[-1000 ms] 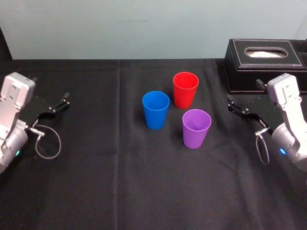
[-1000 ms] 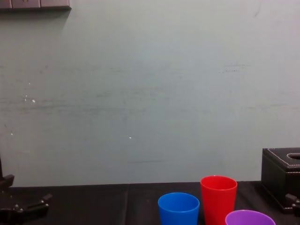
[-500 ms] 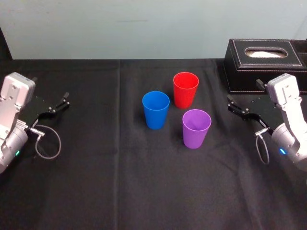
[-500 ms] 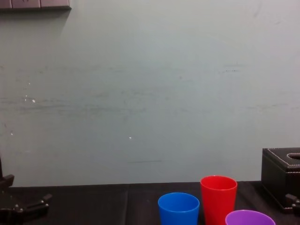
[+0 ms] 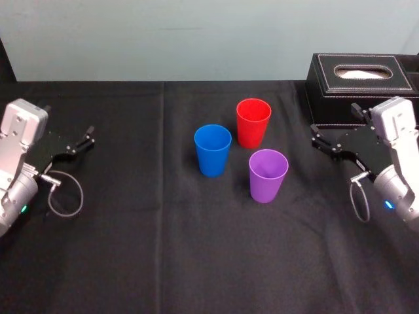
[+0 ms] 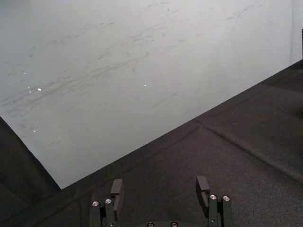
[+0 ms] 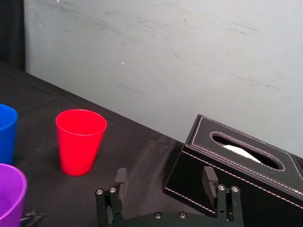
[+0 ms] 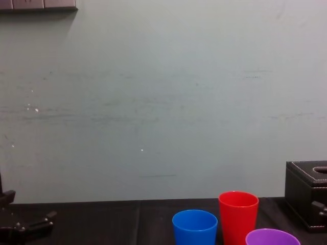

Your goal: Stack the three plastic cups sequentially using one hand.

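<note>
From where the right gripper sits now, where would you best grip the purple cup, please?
Probably by its upper wall, just under the rim, coming from the robot's right. The purple cup stands upright, mouth up, with its right side free; the blue cup and red cup stand left and behind. The open right gripper is nearest.

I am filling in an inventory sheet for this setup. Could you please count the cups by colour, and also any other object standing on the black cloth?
Red cup: 1
Blue cup: 1
Purple cup: 1
Black tissue box: 1
Total: 4 things, of which 3 are cups, all upright and standing apart.
</note>
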`<state>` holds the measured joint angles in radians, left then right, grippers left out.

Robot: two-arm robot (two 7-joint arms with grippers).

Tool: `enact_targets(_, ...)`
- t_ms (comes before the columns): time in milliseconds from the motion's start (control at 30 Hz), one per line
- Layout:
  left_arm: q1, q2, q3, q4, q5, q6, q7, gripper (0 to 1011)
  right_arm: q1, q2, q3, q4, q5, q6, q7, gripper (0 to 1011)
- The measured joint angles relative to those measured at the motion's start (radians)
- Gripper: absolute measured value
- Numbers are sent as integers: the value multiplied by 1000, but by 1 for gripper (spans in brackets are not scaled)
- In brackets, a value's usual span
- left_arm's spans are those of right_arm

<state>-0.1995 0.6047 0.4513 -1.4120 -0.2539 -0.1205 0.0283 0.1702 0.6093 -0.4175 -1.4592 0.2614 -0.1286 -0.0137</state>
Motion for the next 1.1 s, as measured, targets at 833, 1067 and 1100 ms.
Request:
enact_targets(833, 0, 0, 0, 0, 0, 0, 0, 1005, -266, 28, 52, -128, 162, -118, 262, 1003)
enact_targets(1067, 0, 0, 0, 0, 0, 0, 0, 1005, -250, -3, 45, -114, 149, -130, 289, 1004)
enact_targets(1100, 0, 0, 0, 0, 0, 0, 0, 1005, -244, -12, 44, -109, 146, -132, 293, 1002)
